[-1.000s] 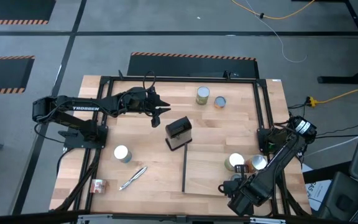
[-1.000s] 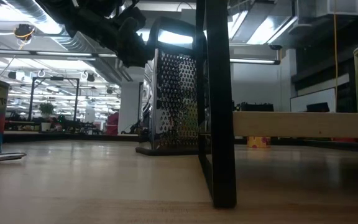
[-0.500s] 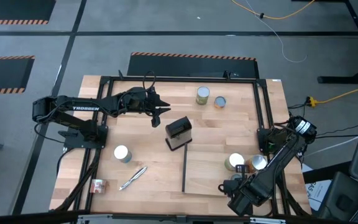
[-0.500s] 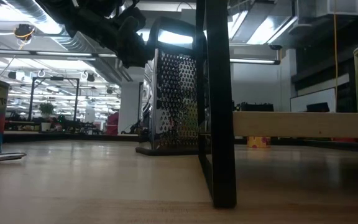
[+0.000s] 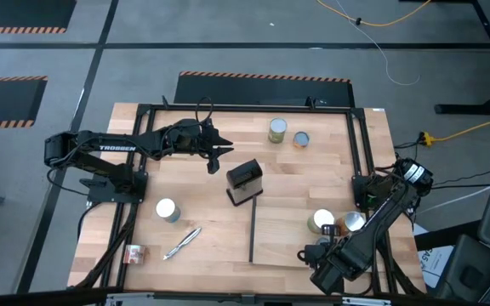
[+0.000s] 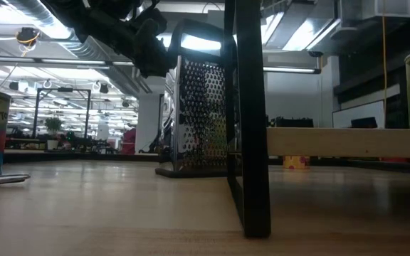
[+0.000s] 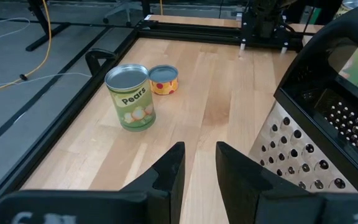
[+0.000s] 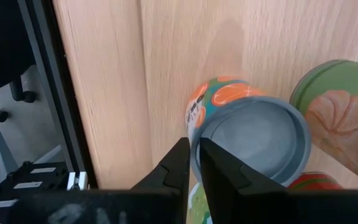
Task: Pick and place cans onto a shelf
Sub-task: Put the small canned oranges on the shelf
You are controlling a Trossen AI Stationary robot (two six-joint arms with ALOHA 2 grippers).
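1. Slatted wood table (image 5: 194, 187), black frame round it.
2. Far edge: pears can (image 5: 277, 130) just beside a short yellow can (image 5: 301, 139).
3. Middle: box grater (image 5: 244, 183).
4. Left side: white-topped can (image 5: 168, 210), silver pen-like tool (image 5: 181, 243).
5. Near right corner: pale shelf (image 5: 283, 238) with three cans (image 5: 321, 222).

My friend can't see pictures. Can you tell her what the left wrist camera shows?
The left claw, fingers slightly apart and holding nothing, points across a wooden table toward a green Pears can with a shorter yellow can just behind it. A metal grater with round holes stands off to one side.
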